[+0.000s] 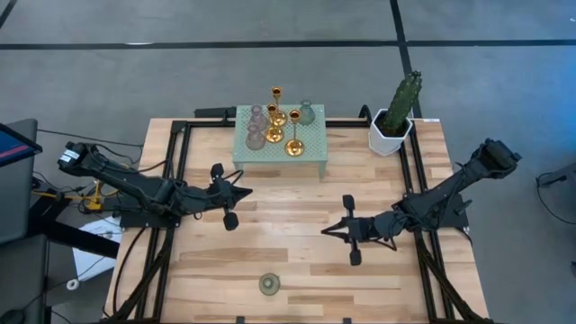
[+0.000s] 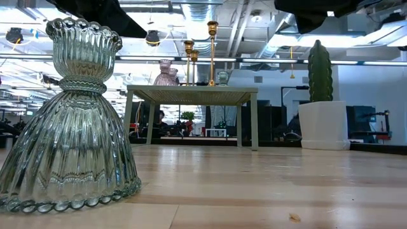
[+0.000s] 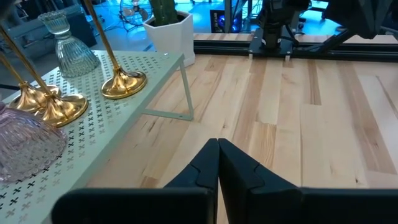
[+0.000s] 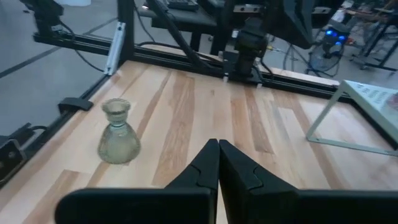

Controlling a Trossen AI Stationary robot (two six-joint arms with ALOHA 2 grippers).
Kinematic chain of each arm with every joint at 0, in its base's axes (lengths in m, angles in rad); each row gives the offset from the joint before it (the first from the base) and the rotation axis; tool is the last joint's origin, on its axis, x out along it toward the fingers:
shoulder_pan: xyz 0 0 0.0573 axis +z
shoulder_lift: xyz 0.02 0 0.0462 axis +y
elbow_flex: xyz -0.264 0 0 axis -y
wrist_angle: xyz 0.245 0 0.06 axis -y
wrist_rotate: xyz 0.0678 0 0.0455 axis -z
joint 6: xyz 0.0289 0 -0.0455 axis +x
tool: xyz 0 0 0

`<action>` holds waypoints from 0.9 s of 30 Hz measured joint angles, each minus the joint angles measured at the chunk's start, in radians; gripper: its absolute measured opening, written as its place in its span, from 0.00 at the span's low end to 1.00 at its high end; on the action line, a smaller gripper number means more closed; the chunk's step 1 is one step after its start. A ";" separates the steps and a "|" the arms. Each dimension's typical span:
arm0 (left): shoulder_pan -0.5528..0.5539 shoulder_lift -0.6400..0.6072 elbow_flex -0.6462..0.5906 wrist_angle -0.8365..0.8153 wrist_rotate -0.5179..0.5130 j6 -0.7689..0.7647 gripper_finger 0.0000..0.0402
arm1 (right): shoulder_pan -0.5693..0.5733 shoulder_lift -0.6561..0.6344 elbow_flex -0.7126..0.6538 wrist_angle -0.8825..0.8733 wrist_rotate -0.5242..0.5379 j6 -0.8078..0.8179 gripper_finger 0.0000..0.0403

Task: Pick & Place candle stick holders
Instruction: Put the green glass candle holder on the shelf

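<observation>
One sage green bell-shaped holder stands upright on its base on the wood table near the front edge; it fills the left of the low view and shows in the right wrist view. Three gold holders, two pink ones and another green one stand on the mint green stand. My left gripper is shut and empty, close in front of the stand. My right gripper is shut and empty at mid-table, to the right of the lone holder and farther back.
A cactus in a white pot stands at the far right, next to the stand. Black frame rails run along the table's left and right sides. Bare wood lies between the two grippers and around the lone holder.
</observation>
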 joint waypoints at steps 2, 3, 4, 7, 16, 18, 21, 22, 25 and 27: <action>0.000 0.000 0.000 -0.001 -0.005 0.000 0.02 | 0.000 0.000 0.000 0.000 0.016 -0.006 0.00; 0.000 0.000 0.000 -0.001 -0.006 0.001 0.01 | 0.000 0.000 0.000 0.000 0.024 -0.007 0.00; 0.001 0.000 0.000 -0.001 -0.007 0.011 0.01 | 0.000 0.000 0.000 0.000 0.026 -0.007 0.00; 0.006 0.000 0.000 -0.001 -0.008 0.053 0.01 | 0.000 0.000 0.000 -0.001 0.027 -0.007 0.00; 0.006 -0.001 -0.023 0.001 0.023 0.041 0.01 | 0.004 -0.001 0.000 -0.020 0.025 0.002 0.00; 0.006 0.000 -0.054 -0.003 0.029 0.007 0.03 | 0.003 -0.001 0.000 -0.020 0.025 0.002 0.00; 0.006 0.000 -0.104 0.000 0.029 -0.056 0.03 | 0.003 -0.001 0.000 -0.023 0.024 0.019 0.00; 0.006 0.000 -0.124 0.000 0.030 -0.075 0.03 | 0.003 -0.001 0.000 -0.025 0.024 0.025 0.00; 0.002 0.000 -0.181 0.014 0.046 -0.106 0.01 | 0.003 -0.001 0.000 -0.028 0.024 0.028 0.00; 0.002 -0.001 -0.215 0.047 0.083 -0.106 0.01 | -0.002 -0.001 0.000 -0.026 0.024 0.027 0.00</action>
